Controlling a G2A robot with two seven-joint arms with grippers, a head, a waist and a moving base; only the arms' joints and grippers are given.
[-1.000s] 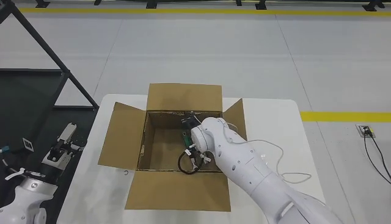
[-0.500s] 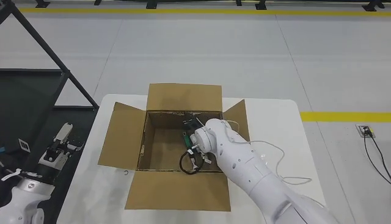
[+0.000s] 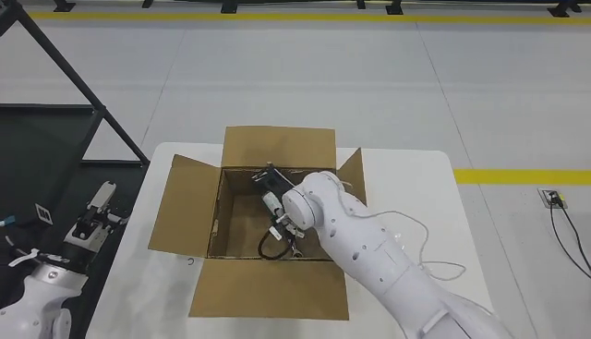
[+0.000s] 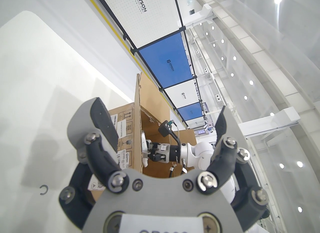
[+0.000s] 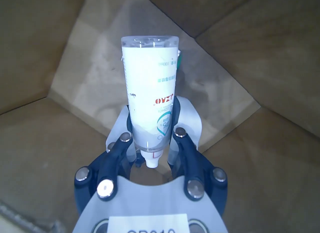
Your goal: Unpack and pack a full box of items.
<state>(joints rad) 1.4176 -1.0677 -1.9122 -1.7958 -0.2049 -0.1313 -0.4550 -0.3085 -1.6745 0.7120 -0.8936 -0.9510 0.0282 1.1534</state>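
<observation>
Though snug in right claw [image 5: 152, 120], tube [image 5: 150, 68] partly behind fingers [image 5: 190, 119], inside box [image 5: 37, 31].

Right gripper [image 5: 152, 119] pointed down, clamped tight on a tube [image 5: 150, 78]; left gripper [image 4: 161, 116] sat off to the side, jaws wide apart.

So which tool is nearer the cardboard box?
Right. The right tool is down inside the cardboard box, shut on a white tube; the left tool hangs open past the table edge, clear of the box.
</observation>
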